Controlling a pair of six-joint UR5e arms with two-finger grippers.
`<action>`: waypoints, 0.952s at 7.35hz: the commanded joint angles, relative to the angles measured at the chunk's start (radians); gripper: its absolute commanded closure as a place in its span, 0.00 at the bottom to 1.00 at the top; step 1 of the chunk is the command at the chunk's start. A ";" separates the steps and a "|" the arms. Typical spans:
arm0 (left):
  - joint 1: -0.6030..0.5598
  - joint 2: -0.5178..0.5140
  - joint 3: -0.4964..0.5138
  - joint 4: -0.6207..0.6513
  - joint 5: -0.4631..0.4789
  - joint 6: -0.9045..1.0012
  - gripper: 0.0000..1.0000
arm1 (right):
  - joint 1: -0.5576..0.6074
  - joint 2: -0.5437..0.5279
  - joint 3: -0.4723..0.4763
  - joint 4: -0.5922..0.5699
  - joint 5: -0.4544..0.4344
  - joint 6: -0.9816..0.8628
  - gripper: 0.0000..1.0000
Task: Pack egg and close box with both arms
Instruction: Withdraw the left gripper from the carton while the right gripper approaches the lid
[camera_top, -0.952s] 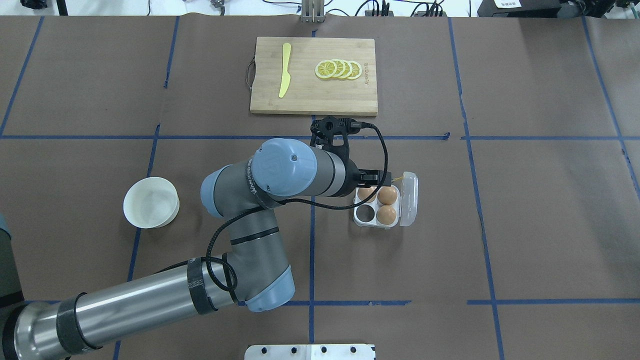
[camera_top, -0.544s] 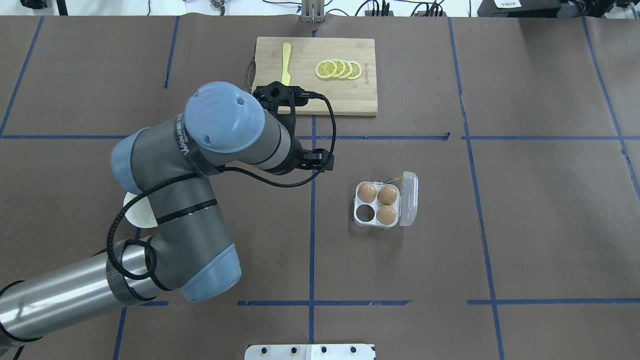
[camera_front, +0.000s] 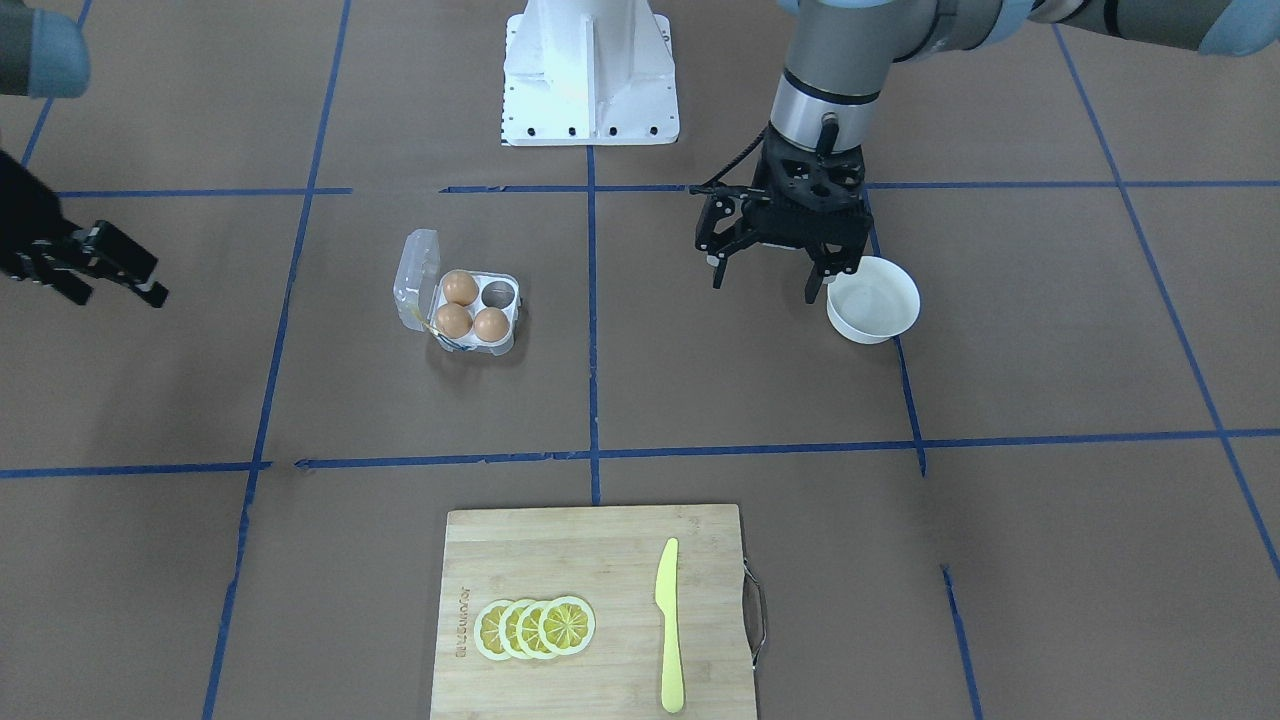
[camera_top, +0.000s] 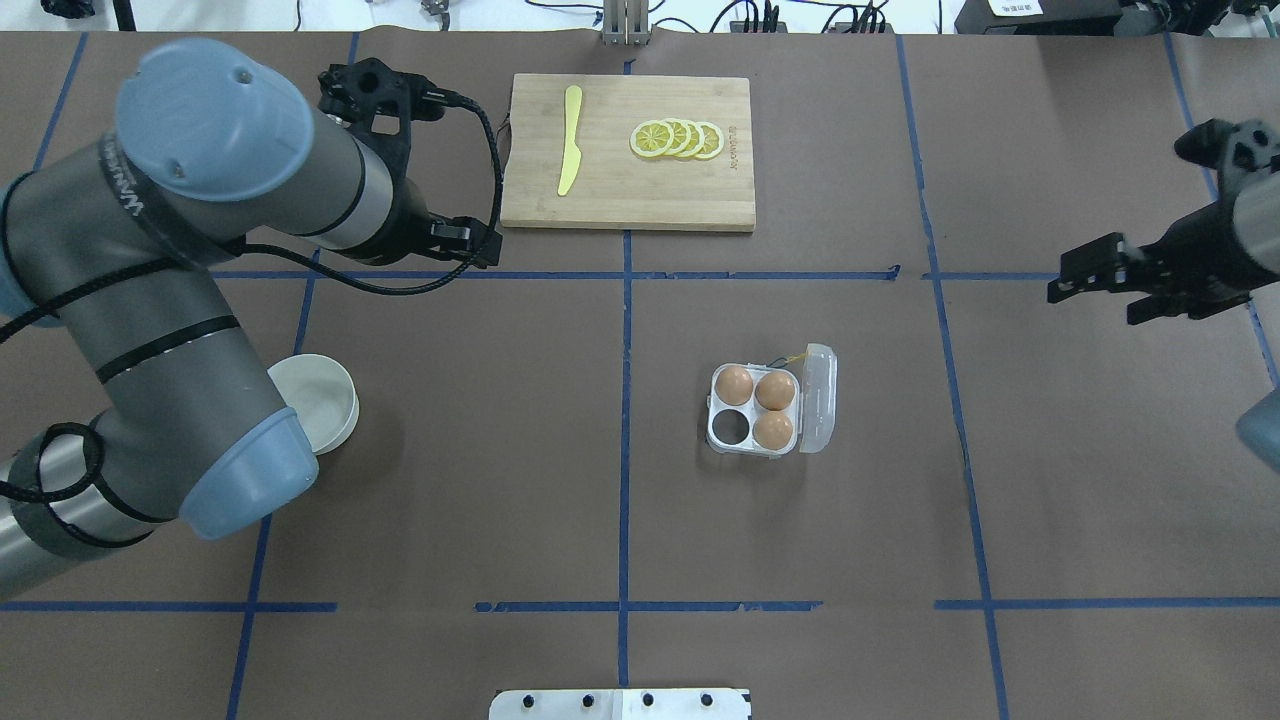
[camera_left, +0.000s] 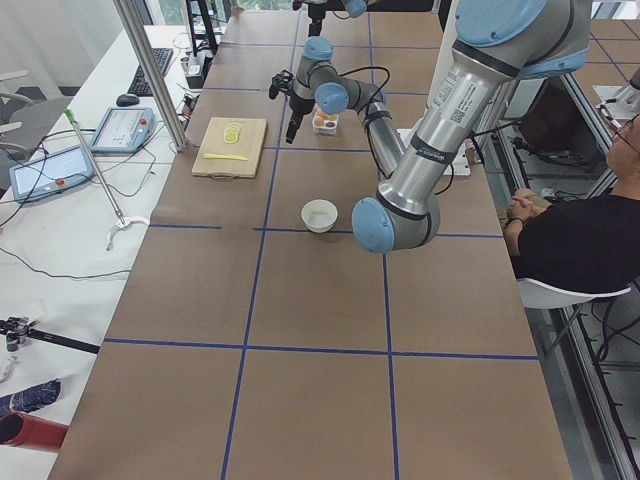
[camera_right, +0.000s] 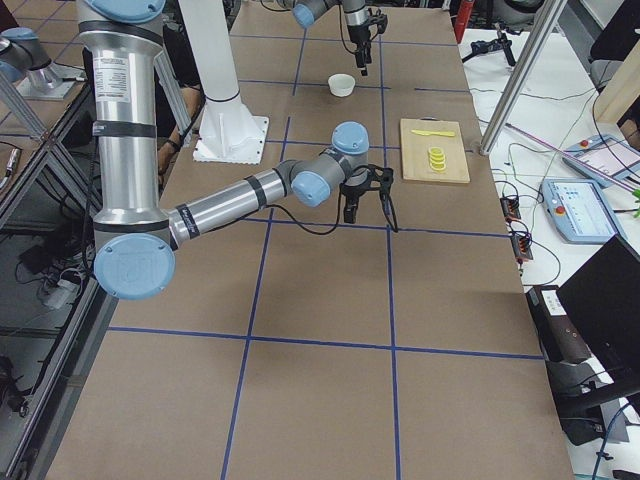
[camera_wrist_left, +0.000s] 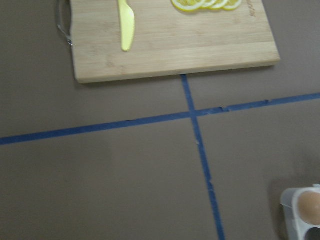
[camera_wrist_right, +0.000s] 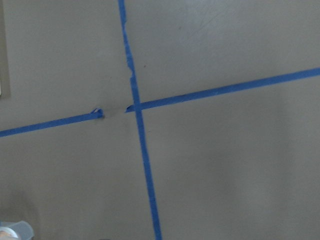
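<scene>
The box (camera_top: 757, 447) stands right of the table's centre, its clear lid (camera_top: 821, 398) open on the right side. Three alike brown eggs lie in it: one in the back-left cell (camera_top: 734, 384) and two (camera_top: 775, 390) (camera_top: 773, 430) next to the lid. The front-left cell is empty. The box also shows in the front-facing view (camera_front: 505, 335). My left gripper (camera_front: 765, 288) is open and empty, above the table beside the white bowl (camera_front: 873, 300), far from the box. My right gripper (camera_top: 1090, 293) is open and empty at the far right.
A wooden cutting board (camera_top: 640, 195) at the back holds a yellow knife (camera_top: 570, 140) and lemon slices (camera_top: 677, 138). The bowl (camera_top: 330, 405) is partly under my left elbow. The white pedestal (camera_front: 590, 70) stands at the robot's side.
My left gripper has pulled away from the box, up and to the back left, leaving an egg in the back-left cell. My right gripper has come into view from the right.
</scene>
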 joint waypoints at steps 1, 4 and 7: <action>-0.031 0.034 -0.006 0.001 -0.001 0.091 0.00 | -0.225 -0.008 0.044 0.091 -0.137 0.243 0.42; -0.054 0.048 -0.004 -0.001 -0.003 0.093 0.01 | -0.338 0.033 0.064 0.083 -0.182 0.267 1.00; -0.056 0.057 0.002 -0.006 -0.006 0.093 0.00 | -0.365 0.194 0.011 0.047 -0.178 0.267 1.00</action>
